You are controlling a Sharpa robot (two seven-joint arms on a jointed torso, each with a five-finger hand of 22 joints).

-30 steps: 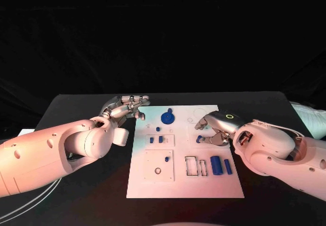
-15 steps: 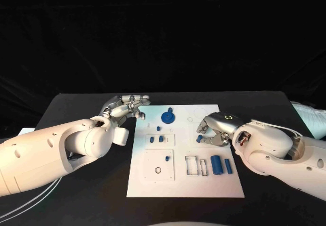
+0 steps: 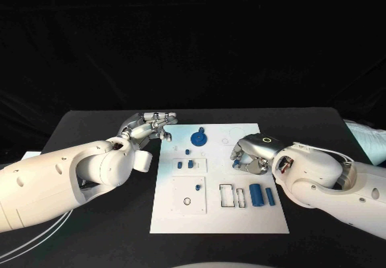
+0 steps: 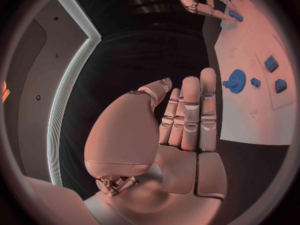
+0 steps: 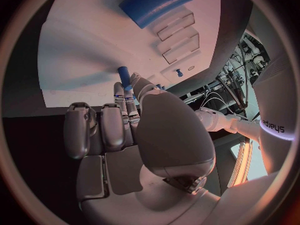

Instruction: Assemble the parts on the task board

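several blue parts (image 3: 256, 195) lie loose on the white board (image 3: 217, 218) in the head view, so most work is left. my right hand (image 3: 247, 156) pinches a small blue peg (image 5: 124, 77); in the right wrist view its long axis points at the board. in the left wrist view my left hand (image 4: 181, 120) is flat, holding nothing, beside the board.

A robot lab or test booth: black cloth backdrop (image 3: 193, 50) behind a black table (image 3: 96, 120), cables (image 5: 234, 80) hanging near equipment.
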